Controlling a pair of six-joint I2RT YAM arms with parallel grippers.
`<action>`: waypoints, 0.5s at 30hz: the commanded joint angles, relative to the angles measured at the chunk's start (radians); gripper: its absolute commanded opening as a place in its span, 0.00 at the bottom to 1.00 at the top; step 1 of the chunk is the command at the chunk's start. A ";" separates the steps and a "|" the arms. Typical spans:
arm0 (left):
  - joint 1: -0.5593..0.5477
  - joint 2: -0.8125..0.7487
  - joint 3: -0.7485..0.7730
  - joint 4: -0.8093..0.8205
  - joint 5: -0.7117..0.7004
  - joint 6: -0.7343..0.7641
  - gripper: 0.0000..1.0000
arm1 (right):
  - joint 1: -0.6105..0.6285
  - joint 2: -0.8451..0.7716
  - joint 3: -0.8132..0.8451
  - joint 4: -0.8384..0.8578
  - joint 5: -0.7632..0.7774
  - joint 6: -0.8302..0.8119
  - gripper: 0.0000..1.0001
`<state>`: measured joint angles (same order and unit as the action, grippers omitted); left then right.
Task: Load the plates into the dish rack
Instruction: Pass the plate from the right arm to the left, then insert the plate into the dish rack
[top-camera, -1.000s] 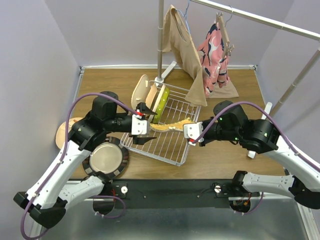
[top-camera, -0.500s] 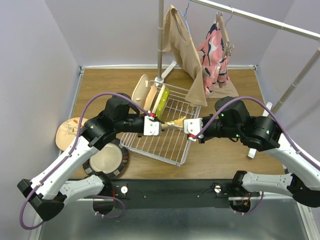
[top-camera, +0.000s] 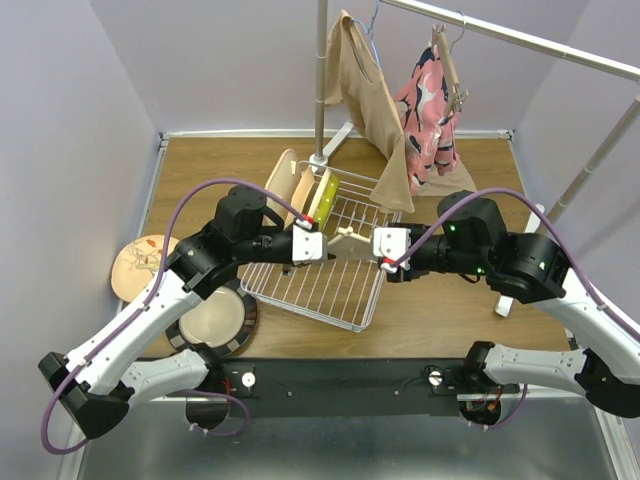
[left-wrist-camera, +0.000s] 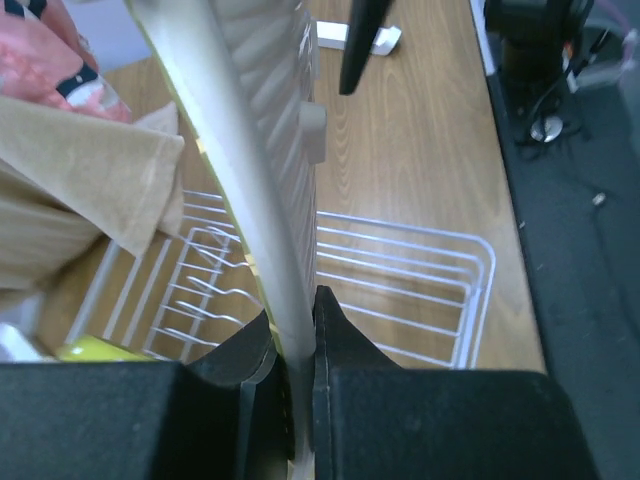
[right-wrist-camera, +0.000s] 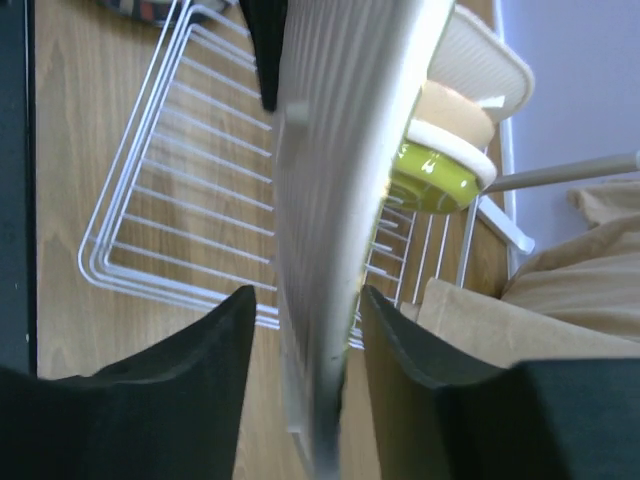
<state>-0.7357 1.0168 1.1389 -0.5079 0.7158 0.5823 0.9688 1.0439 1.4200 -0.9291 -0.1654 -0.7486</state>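
A thin flat mat, pale and ribbed on one face with a yellow edge, hangs edge-up over the dish rack between both grippers. My left gripper is shut on its rim. My right gripper is open, its fingers either side of the mat with gaps. Three plates stand in the rack's far left end: cream, tan and lime green. A dark-rimmed silvery plate and a tan floral plate lie on the table at left.
A white clothes rail stands behind the rack, with a beige garment hanging down to the rack's far right corner and a pink one beside it. Walls close the table on three sides.
My left gripper moved right and shut on the mat's rim. My right gripper opened and released its hold. The mat stayed edge-up.
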 joint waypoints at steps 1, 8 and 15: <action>0.001 -0.023 -0.014 0.137 -0.022 -0.242 0.00 | 0.002 -0.027 0.010 0.107 0.009 0.014 0.78; 0.001 -0.116 -0.051 0.150 -0.127 -0.340 0.00 | -0.044 -0.035 0.042 0.136 0.020 0.041 0.93; 0.002 -0.211 -0.117 0.262 -0.229 -0.501 0.00 | -0.097 -0.019 0.163 0.150 -0.022 0.064 0.99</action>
<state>-0.7349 0.8753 1.0500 -0.4286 0.5819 0.2295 0.9012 1.0245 1.4841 -0.8284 -0.1638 -0.7227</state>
